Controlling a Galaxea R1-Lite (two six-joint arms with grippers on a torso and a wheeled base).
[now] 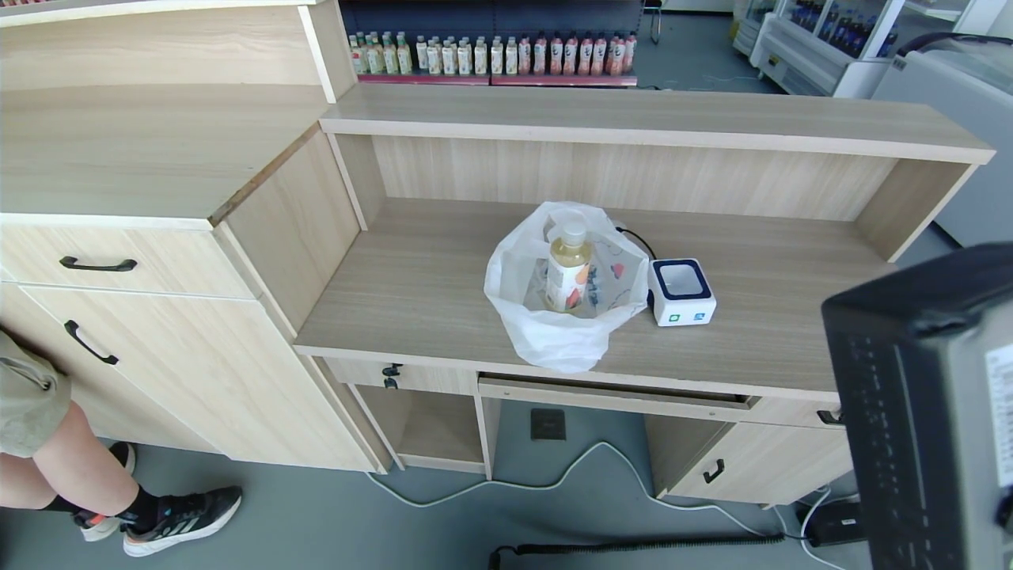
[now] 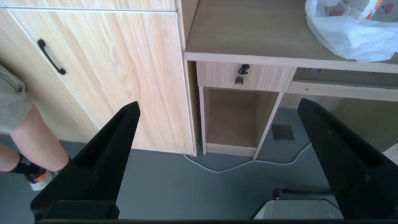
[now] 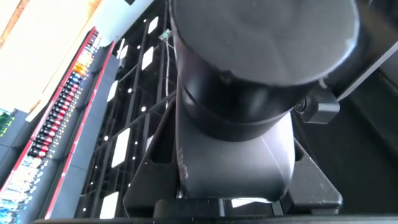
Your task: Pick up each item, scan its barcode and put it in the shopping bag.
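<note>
A bottle [image 1: 568, 273] stands upright in the shopping bag [image 1: 554, 342] (scanner [image 1: 682, 291] just beside it).

A white plastic shopping bag [image 1: 546, 342] sits open-mouthed on the wooden surface [image 1: 427, 277]. A capped bottle [image 1: 568, 271] of pale yellow drink stands upright inside it. A white barcode scanner [image 1: 682, 293], its window facing up, sits just beside the bag.
</note>
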